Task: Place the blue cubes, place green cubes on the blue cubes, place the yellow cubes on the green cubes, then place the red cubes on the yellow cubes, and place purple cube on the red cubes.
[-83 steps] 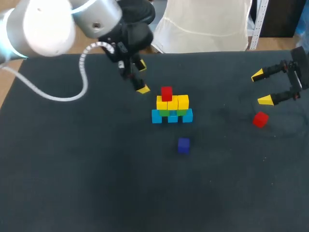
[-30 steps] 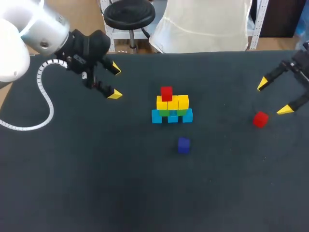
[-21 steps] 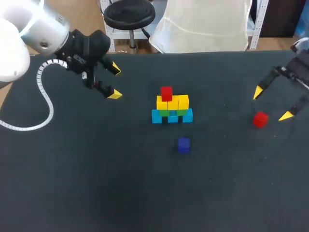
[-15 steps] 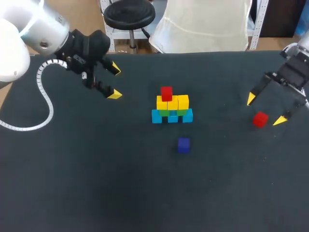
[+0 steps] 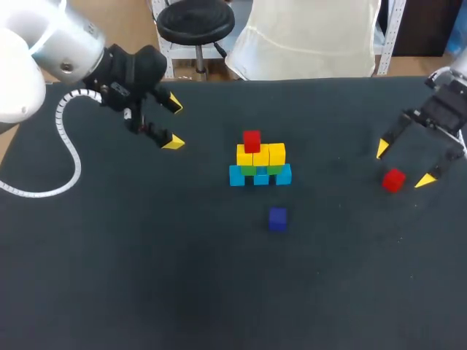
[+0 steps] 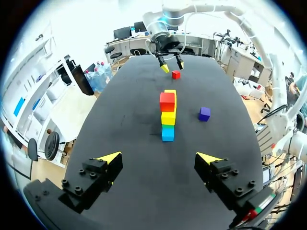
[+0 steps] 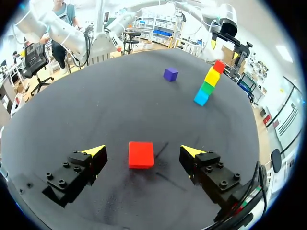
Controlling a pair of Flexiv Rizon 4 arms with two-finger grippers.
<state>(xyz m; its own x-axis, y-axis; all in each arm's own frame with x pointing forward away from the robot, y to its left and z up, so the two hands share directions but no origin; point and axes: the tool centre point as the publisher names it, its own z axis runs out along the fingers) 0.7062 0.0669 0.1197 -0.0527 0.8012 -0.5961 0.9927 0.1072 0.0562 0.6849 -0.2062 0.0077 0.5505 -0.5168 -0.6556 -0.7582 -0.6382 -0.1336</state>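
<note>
On the black table (image 5: pixel 146 277), the right gripper (image 5: pixel 403 165) hangs spread wide with the loose red cube (image 5: pixel 393 179) untouched between its fingers, apparently lining up a grab, while the left gripper (image 5: pixel 174 124), also spread, sits well clear of the stack (image 5: pixel 260 164), likely leaving room, with the purple cube (image 5: pixel 277 218) near the stack's front.

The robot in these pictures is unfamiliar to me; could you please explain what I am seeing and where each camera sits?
It is a robot with two arms at a black table. One picture looks down from above and behind; the other two come from a camera on each wrist. The left gripper hangs open and empty, away from the cubes. In the middle stands a stack: blue cubes at the bottom, green cubes, then yellow cubes, with one red cube on top. A purple cube lies in front. The right gripper is open around a second red cube, not gripping it.
</note>
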